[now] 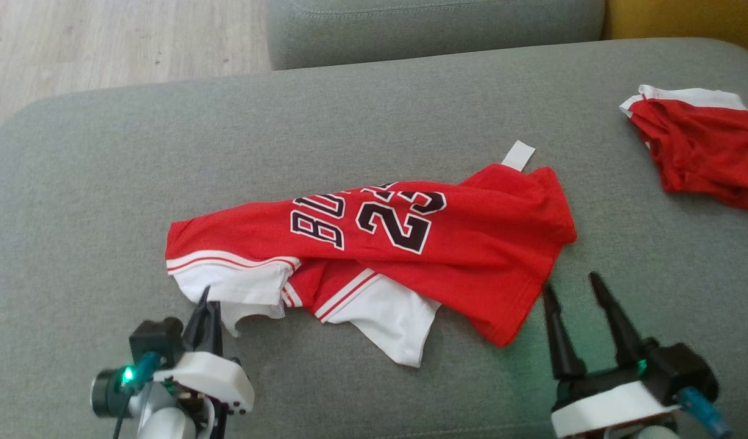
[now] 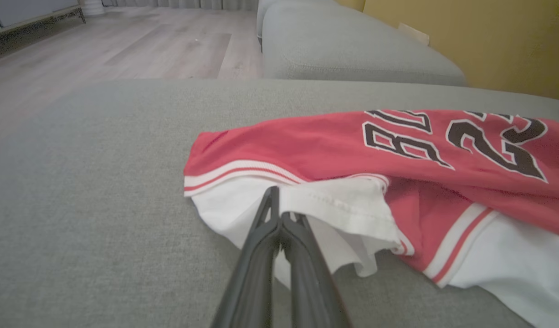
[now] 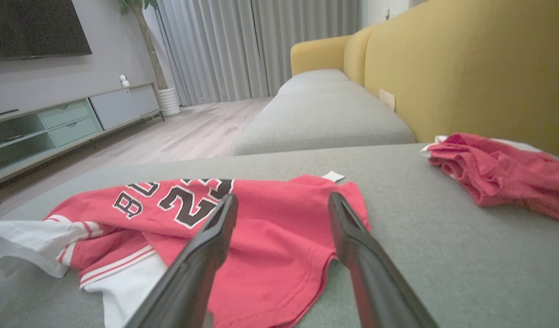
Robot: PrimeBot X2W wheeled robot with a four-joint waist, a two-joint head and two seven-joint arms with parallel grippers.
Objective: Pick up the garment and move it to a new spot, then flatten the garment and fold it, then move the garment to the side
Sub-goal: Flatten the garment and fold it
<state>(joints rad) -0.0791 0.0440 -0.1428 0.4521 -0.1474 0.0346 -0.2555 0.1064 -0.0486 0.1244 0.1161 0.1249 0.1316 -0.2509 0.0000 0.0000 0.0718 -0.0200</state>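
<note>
On grey sofa cushion (image 1: 75, 183), mid-seat, red jersey (image 1: 471, 244) lies crumpled w/ L gripper (image 1: 204, 302) pressed together pinching its white sleeve edge, R gripper (image 1: 570, 281) spread beside red hem, prob. for two-point lift.

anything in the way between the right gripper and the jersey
Nothing visible. Just bare grey cushion lies between the open right gripper and the jersey at its near red hem. The other red garment sits well off to the right.
</note>
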